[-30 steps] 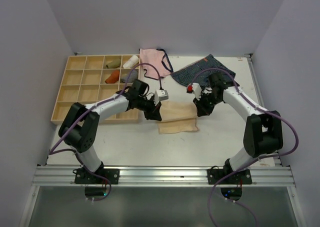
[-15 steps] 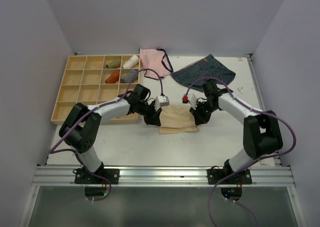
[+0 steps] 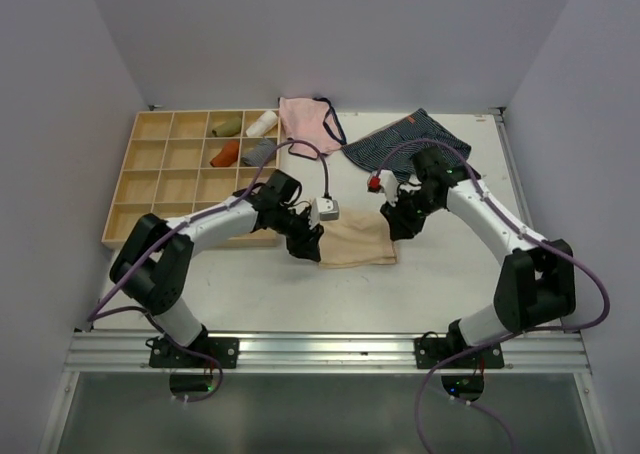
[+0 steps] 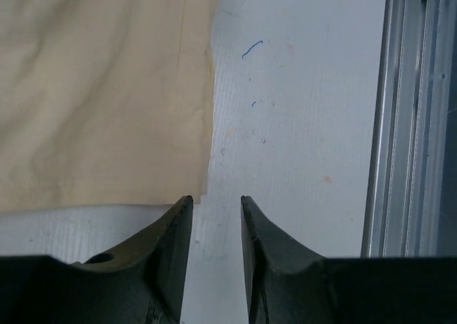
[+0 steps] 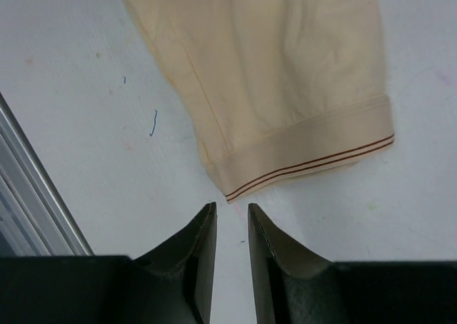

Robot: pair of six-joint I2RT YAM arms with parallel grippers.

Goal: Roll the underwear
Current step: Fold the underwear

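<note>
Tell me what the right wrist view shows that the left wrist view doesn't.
Right wrist only: the underwear ends in a hem band with two thin dark lines. Left wrist only: a plain stitched side edge of the cloth. Both: pale cloth lying flat on the white table, a metal rail at the frame's edge, and the left gripper and right gripper slightly open, empty, just off the cloth.

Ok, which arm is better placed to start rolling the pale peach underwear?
Right, narrowly. The right gripper, jaws parted, sits short of the striped hem corner of the pale peach cloth underwear; the left gripper, also open, faces mostly white table beside a side edge.
</note>
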